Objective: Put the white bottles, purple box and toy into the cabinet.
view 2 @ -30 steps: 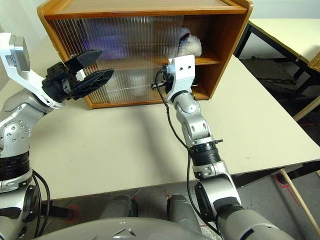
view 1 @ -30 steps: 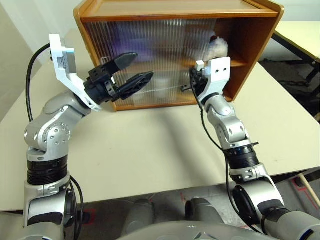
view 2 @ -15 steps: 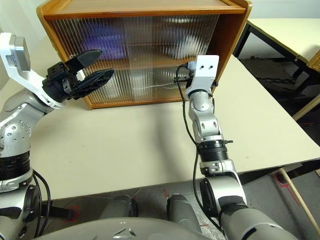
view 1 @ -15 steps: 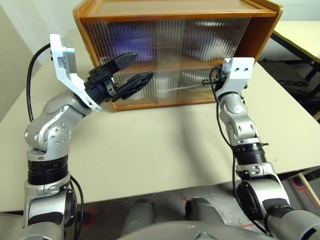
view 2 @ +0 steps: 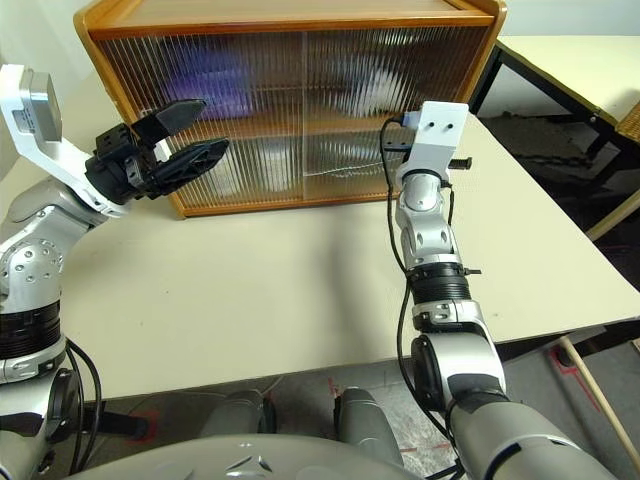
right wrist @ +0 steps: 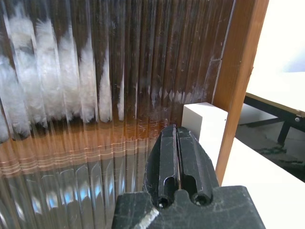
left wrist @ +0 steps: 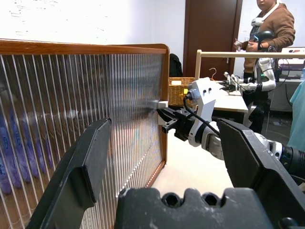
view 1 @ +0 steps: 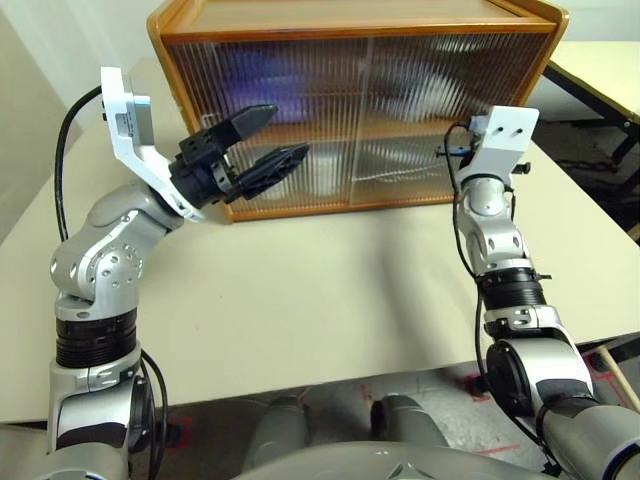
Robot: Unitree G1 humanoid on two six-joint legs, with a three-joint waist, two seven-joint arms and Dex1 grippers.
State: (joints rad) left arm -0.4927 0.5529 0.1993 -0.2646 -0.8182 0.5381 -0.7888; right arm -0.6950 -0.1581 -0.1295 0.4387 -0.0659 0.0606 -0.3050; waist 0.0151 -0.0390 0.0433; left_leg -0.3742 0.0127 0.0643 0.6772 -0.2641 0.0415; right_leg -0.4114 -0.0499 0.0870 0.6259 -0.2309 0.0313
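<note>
Cabinet [view 1: 350, 110]: large wooden two-shelf unit at the far side of the cream table [view 1: 330, 310]. Both ribbed translucent sliding doors stand across the front, covering it to the right-hand post.

Purple box [view 1: 255, 85]: a lilac blur behind the left door, upper shelf, left part of the cabinet. Outline unreadable through the ribbing.

Toy [right wrist: 52, 81]: fluffy white mass behind the right door, upper shelf, right part of the cabinet; a pale smear in the head views. Its band and tip cannot be made out.

White bottles: cannot be told apart from reflections behind the glass.

Left gripper [view 1: 262, 140]: arm raised at the left, elbow bent, forearm angled up and toward the cabinet. The two black fingers are spread wide with nothing between them, tips near the left door, apart from it.

Right gripper [right wrist: 177, 157]: arm extended forward at the right, forearm rising steeply, white wrist bracket uppermost. Fingers pressed together, nothing pinched. Tips point at the right door's far-right edge, just beside a white rectangular handle [right wrist: 202, 126] next to the cabinet's right post; contact with the handle cannot be confirmed.

Person [left wrist: 269, 33]: standing in the far background, brown top.
</note>
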